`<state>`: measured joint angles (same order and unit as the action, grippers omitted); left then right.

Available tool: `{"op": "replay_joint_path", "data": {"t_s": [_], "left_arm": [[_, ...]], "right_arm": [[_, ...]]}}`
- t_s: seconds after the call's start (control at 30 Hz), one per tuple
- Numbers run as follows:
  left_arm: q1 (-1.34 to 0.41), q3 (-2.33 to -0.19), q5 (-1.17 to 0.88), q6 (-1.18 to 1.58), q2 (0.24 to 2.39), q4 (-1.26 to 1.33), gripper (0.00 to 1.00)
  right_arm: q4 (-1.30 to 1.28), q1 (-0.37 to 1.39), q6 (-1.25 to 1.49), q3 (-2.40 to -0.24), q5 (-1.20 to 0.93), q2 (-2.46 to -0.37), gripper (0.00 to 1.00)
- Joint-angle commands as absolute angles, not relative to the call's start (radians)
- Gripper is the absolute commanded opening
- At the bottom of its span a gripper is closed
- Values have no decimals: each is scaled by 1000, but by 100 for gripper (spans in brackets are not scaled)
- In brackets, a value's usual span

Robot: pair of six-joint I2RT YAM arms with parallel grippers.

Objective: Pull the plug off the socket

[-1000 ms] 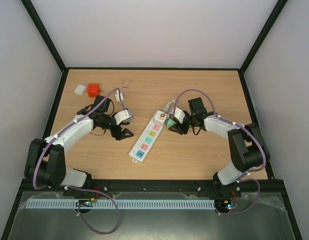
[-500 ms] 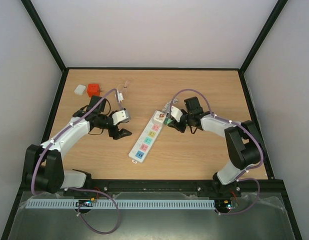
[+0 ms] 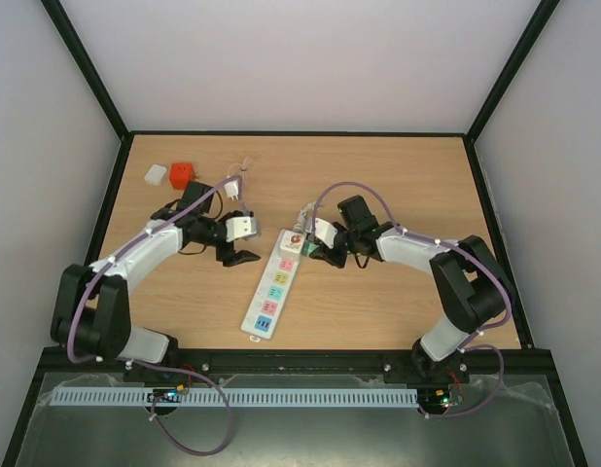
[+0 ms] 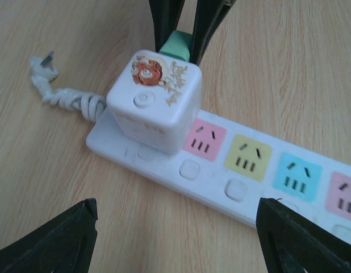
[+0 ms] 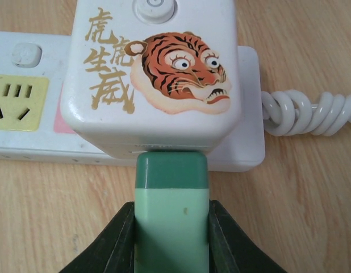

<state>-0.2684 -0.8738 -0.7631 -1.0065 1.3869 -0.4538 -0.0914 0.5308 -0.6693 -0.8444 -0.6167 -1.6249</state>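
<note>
Socket: one long white rectangular plastic power strip (image 3: pixel 273 292), diagonal on the wooden table (image 3: pixel 407 175), five coloured outlets (image 4: pixel 246 156) uncovered. One white cube adapter with tiger print (image 4: pixel 155 105) sits on its far end. One green rectangular plug (image 5: pixel 171 193) butts the cube; your right gripper (image 5: pixel 171 222) clamps it. Your left gripper (image 4: pixel 175 227) hangs with jaws apart, empty.

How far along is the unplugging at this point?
Done: the right gripper is shut on the green plug. In hand: the pull; the plug sits flush against the tiger cube on the strip. Left to do: pulling it free. The left gripper hangs open by the strip.
</note>
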Motion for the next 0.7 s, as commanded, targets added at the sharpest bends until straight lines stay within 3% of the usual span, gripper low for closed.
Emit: {"op": "replay_joint_path", "data": {"t_s": [0.0,0.37,0.53,0.67], "left_arm": [[-313,-962,-819,-1067,1498,-421,79],[-429,-1041,-752,-1054,1656,-337,89],[-439,-1064,-753,-1084,1707,-339,87],[-452,-1078,-756,-1092,1738,-351,79]], "right_arm": [[-63,561,-622,-867,-651,-1627,18],[-40,586,-615,-854,-652,-1640,17],[-25,586,-611,-850,-654,-1641,17],[-19,586,-610,-846,-653,-1636,17]]}}
